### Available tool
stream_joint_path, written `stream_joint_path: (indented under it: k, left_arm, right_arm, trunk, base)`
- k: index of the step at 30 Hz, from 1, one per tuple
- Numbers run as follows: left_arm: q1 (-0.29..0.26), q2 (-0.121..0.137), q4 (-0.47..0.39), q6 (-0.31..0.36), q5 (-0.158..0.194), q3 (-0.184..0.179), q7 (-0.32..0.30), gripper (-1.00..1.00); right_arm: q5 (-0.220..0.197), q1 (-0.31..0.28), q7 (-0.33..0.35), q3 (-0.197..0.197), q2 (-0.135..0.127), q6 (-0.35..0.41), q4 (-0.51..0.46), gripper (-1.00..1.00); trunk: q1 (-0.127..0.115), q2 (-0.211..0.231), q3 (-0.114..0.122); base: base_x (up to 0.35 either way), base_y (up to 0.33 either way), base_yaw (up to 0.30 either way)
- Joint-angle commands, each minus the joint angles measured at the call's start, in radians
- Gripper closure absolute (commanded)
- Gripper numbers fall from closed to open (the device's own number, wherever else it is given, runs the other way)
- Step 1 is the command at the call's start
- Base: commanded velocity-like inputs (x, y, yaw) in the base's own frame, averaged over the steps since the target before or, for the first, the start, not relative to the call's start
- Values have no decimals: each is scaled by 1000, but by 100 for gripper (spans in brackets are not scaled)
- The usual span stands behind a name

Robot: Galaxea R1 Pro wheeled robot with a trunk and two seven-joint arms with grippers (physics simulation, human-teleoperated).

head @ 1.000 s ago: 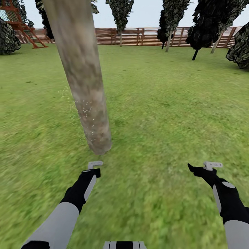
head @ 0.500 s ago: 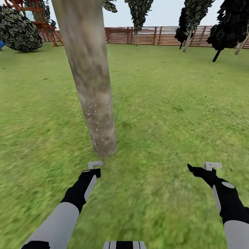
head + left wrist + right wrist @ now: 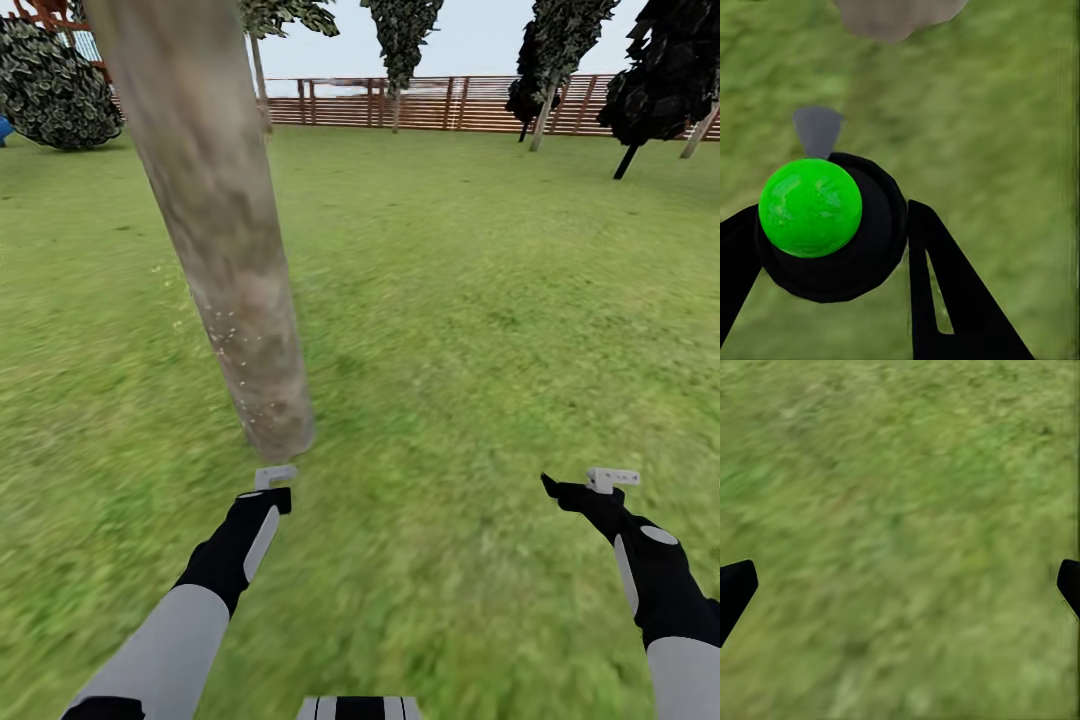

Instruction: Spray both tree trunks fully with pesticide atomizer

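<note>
A dense dark shrub [image 3: 55, 85] and part of a red frame [image 3: 45, 12] are seen at the far left of the lawn [image 3: 470, 300]. Near the left, a thick, tilted, mottled grey-brown tree trunk [image 3: 215, 240] is rooted just beyond the left gripper [image 3: 272, 487]; its base is also seen in the left wrist view [image 3: 896, 13]. Fine white specks of pesticide [image 3: 232, 345] are scattered over the trunk's lower part and beside it on the left. The pesticide atomizer [image 3: 825, 225], dark with a bright green dot and a grey nozzle directed at the trunk base, is clamped between the left gripper's black fingers [image 3: 945, 300]; in the head view its pale head [image 3: 274, 475] is seen at the tip of the left gripper. A brown slatted fence [image 3: 430, 105] and dark columnar trees [image 3: 400, 30] are set along the far edge. At the near right, the right gripper [image 3: 575, 492] is held over bare grass, its fingers [image 3: 735, 589] spread wide and holding nothing.
</note>
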Motion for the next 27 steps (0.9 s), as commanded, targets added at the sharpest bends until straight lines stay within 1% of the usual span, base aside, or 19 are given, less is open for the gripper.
stream_joint_path:
  k: [1,8,27]
  left_arm:
    - [0,0,0,0,-1,0,0,100]
    - [0,0,0,0,-1,0,0,100]
    - [0,-3,1,0,1,1,0,100]
  right_arm:
    - [0,0,0,0,0,0,0,-100]
    - [0,0,0,0,0,0,0,-100]
    - [0,0,0,0,1,0,1,-100]
  trunk:
    - [0,0,0]
    - [0,0,0]
    - [0,0,0]
  base:
    - [194,-234,97]
    - [152,-247,235]
    - [96,-265,277]
